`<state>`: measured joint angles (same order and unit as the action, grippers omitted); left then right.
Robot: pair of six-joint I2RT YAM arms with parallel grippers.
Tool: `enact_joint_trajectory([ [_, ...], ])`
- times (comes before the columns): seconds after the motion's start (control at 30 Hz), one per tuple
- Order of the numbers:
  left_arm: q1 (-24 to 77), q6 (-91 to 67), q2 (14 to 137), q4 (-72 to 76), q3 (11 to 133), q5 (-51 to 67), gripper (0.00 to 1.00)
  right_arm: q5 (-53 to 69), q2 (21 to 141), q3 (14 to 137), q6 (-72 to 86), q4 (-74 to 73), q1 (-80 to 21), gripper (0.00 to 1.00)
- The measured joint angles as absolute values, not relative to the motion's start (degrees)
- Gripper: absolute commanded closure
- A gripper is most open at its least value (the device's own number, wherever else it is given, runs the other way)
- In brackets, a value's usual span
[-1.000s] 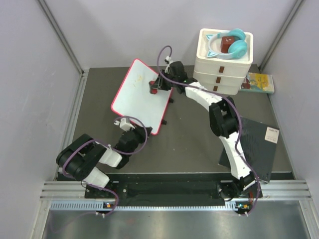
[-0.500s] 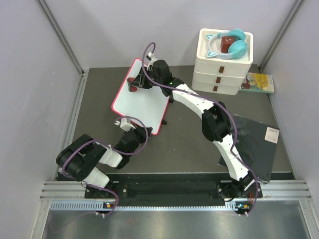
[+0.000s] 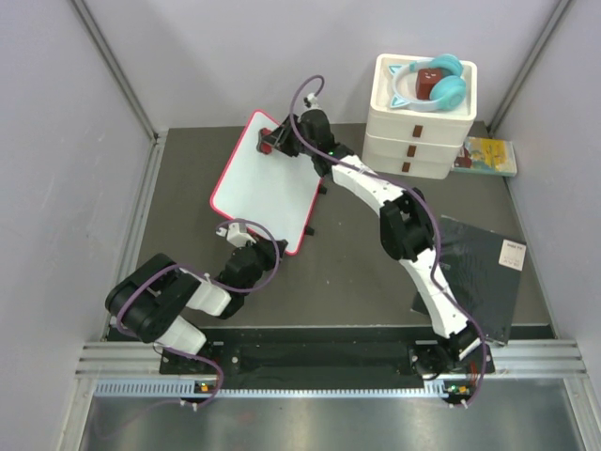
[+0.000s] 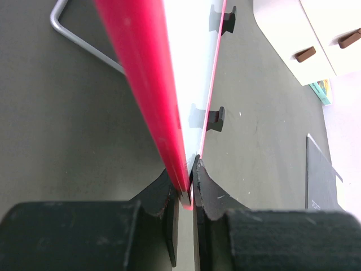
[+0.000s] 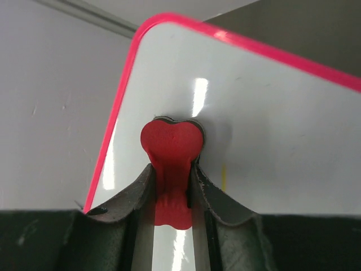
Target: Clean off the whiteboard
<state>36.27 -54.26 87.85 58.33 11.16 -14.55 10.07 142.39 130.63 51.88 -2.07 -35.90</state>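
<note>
The whiteboard [image 3: 263, 188] is white with a pink-red rim and stands tilted at the table's back left. My left gripper [image 3: 237, 235] is shut on its near edge; the left wrist view shows the rim [image 4: 151, 84] pinched between the fingers of this gripper [image 4: 190, 189]. My right gripper [image 3: 274, 141] is shut on a red eraser [image 3: 267, 147] near the board's far corner. In the right wrist view the gripper [image 5: 172, 169] presses the eraser [image 5: 171, 144] onto the white surface [image 5: 271, 113]. A faint yellow mark [image 5: 224, 175] lies beside it.
A cream drawer stack [image 3: 421, 132] stands at the back right with teal headphones [image 3: 449, 86] on top. A book [image 3: 488, 155] lies to its right. A dark grey sheet [image 3: 481, 272] lies front right. Black board feet [image 4: 216, 118] and a wire stand [image 4: 84, 45] show beside the board.
My right gripper swept the eraser left across the board's far part, then back a little right to the far corner. The left gripper has not moved.
</note>
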Motion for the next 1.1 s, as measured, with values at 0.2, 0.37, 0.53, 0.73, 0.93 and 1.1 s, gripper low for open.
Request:
enact_joint_trajectory([
  [0.2, 36.4, -54.3, 87.5, 58.0, 11.2, -14.7, 1.00, 10.9, 146.2, 131.0, 57.9, 2.9, -31.6, 1.00],
  [0.37, 36.7, -54.2, 87.5, 57.6, 11.4, -15.2, 1.00, 11.0, 146.6, 131.0, 58.1, 3.7, -30.7, 1.00],
  [0.53, 36.9, -54.3, 87.5, 57.4, 11.5, -15.6, 1.00, 11.2, 146.6, 131.0, 57.0, 3.9, -31.1, 1.00],
  [0.73, 37.1, -54.4, 87.5, 57.4, 11.5, -16.0, 1.00, 11.9, 146.3, 132.2, 55.8, 3.6, -33.3, 1.00],
  [0.93, 37.3, -54.6, 87.5, 57.3, 11.5, -16.2, 1.00, 13.3, 145.3, 133.7, 55.5, 5.1, -38.2, 1.00],
  [1.1, 37.4, -55.0, 87.5, 57.2, 11.5, -16.4, 1.00, 13.2, 145.2, 134.0, 55.8, 6.4, -40.0, 1.00],
])
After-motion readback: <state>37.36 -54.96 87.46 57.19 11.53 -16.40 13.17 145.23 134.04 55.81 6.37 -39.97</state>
